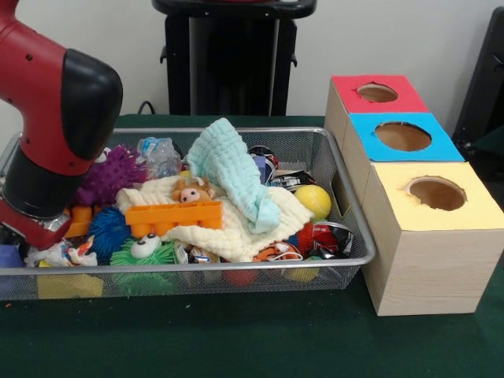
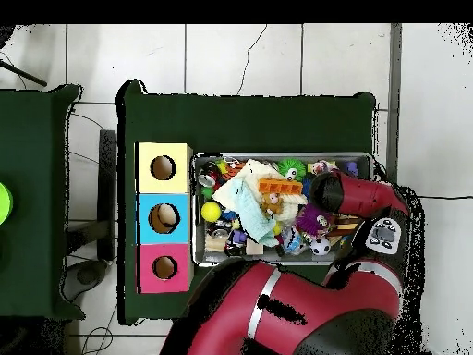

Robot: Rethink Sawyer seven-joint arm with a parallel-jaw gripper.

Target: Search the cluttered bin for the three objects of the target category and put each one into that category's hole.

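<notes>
The silver wire-mesh bin (image 1: 346, 260) is full of toys and cloths; it also shows in the overhead view (image 2: 199, 162). A white crinkly wrapper with red, blue and orange blotches (image 1: 61, 253) lies at its front left corner. A clear crinkly wrapper (image 1: 157, 154) lies at the back, and a shiny red, black and silver one (image 1: 329, 236) at the front right. My arm (image 1: 67, 110) reaches down into the bin's left end, just above the white wrapper. My gripper (image 1: 17, 235) is mostly hidden under the arm and behind the clutter.
Three wooden boxes stand right of the bin, with holes in a red top (image 1: 378, 93), a blue top (image 1: 402, 135) and a yellow top (image 1: 435, 193). In the bin lie a mint cloth (image 1: 228, 169), a cream cloth (image 1: 236, 228), an orange block (image 1: 173, 216), a yellow ball (image 1: 314, 201) and a purple spiky ball (image 1: 114, 175).
</notes>
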